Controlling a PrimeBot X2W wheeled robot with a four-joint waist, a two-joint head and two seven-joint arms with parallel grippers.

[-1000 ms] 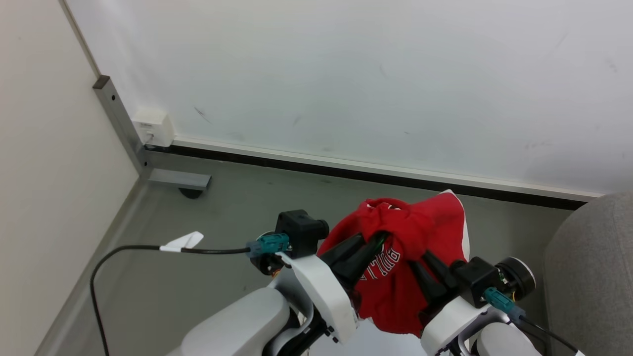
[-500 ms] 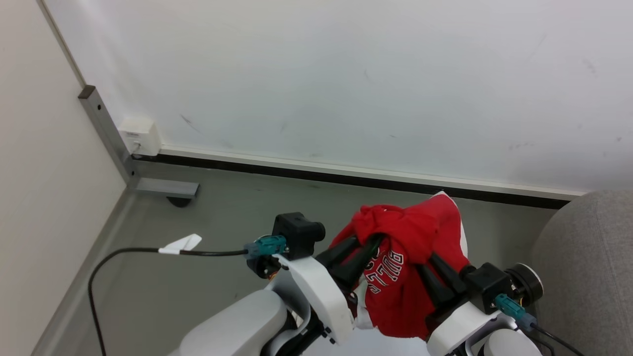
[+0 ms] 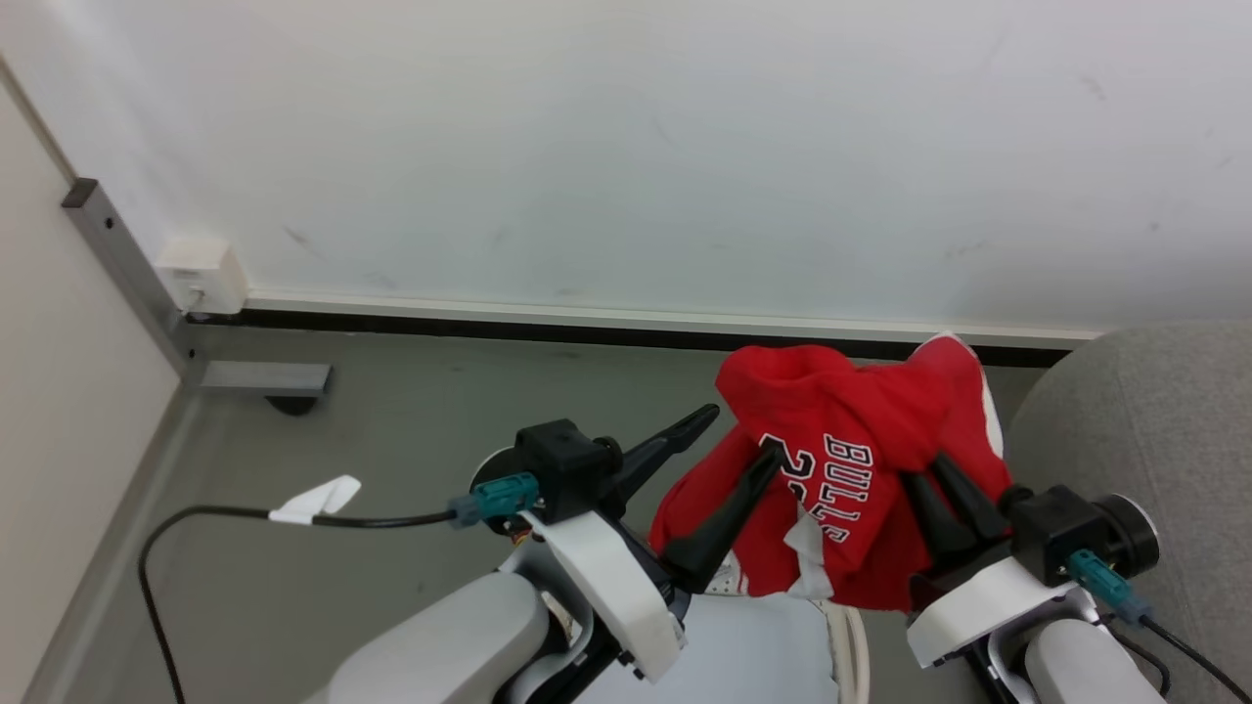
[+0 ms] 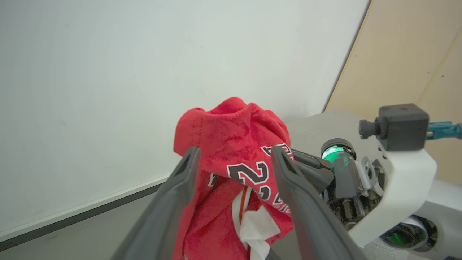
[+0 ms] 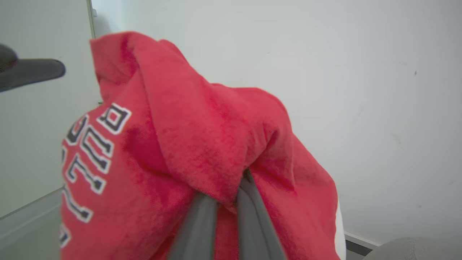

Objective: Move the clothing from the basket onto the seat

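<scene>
Right gripper (image 3: pixel 929 476) clamps the clothing (image 3: pixel 861 406); left gripper (image 3: pixel 740 431) spread.

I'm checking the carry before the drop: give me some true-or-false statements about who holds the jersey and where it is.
1. The right gripper is shut on the jersey. True.
2. The left gripper clamps the jersey too. False: its fingers stand spread open.
3. The jersey lies on the seat. False: it hangs in the air beside the seat.
4. The seat is on the robot's right. True.
</scene>
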